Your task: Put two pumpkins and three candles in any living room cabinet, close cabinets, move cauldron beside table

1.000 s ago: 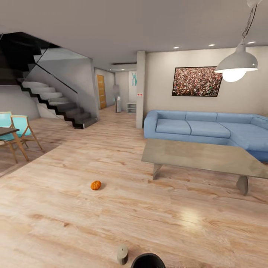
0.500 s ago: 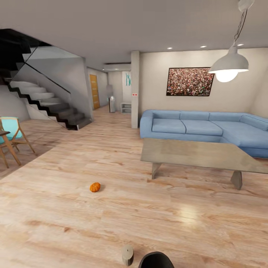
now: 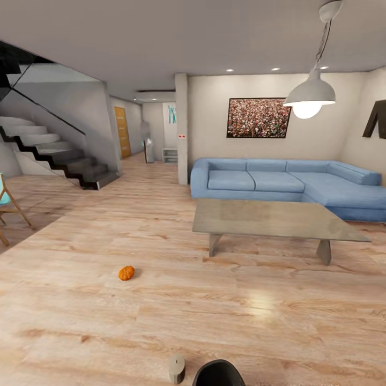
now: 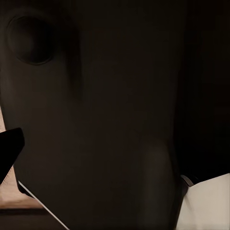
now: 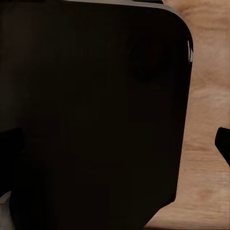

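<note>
Nearby, pumpkin (image 3: pixel 126 273) on open floor (image 3: pixel 161 316).

Wood plank floor (image 3: pixel 161 225), blue sofa (image 3: pixel 279 182), staircase (image 3: pixel 53 155), lit pendant lamp (image 3: pixel 310 96).

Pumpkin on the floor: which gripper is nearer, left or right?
Left, probably, but only as a guess: the pumpkin lies on the floor ahead, left of the robot's centre. Where each gripper sits cannot be read; both wrist cameras face dark panels close up.

Orange pumpkin (image 3: pixel 126 273) on floor; candle (image 3: pixel 177 368) upright nearby.
</note>
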### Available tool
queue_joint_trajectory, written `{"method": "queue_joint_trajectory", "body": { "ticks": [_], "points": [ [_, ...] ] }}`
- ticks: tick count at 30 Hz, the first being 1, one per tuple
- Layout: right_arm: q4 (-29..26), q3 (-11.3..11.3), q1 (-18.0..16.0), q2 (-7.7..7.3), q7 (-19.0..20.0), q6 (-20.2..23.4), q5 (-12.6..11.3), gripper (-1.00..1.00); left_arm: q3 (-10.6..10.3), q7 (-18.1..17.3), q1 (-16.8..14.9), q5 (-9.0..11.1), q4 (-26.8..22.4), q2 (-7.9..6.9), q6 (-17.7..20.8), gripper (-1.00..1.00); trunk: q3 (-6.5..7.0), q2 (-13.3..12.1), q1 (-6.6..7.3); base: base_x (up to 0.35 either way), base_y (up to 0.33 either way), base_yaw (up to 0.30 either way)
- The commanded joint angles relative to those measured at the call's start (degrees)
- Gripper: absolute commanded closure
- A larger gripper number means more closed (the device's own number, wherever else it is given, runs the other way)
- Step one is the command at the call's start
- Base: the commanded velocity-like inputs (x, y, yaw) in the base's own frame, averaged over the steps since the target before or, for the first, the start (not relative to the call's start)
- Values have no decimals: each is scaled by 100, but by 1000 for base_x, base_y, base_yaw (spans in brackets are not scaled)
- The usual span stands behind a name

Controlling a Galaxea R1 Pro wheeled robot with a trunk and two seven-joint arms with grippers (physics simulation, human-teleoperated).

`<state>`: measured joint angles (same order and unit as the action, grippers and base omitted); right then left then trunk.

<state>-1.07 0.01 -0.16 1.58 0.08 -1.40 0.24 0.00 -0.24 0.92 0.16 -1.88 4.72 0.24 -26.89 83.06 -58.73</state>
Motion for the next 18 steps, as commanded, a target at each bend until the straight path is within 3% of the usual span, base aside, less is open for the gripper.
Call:
{"method": "queue_joint_trajectory", "body": {
  "ticks": [1, 11, 18],
  "points": [
    [1, -1, -2, 1, 1, -16, 2, -100, 0, -2, 5, 2, -14, 2, 3, -100, -4, 2, 0, 0, 0, -262],
    [1, -1, -2, 1, 1, -18, 2, -100, 0, -2, 5, 2, -13, 3, 3, -100, -4, 2, 0, 0, 8, -265],
    [1, -1, -2, 1, 1, -10, 2, -100, 0, -2, 5, 2, -14, 3, 3, -100, -4, 2, 0, 0, 198, -144]
  ]
}}
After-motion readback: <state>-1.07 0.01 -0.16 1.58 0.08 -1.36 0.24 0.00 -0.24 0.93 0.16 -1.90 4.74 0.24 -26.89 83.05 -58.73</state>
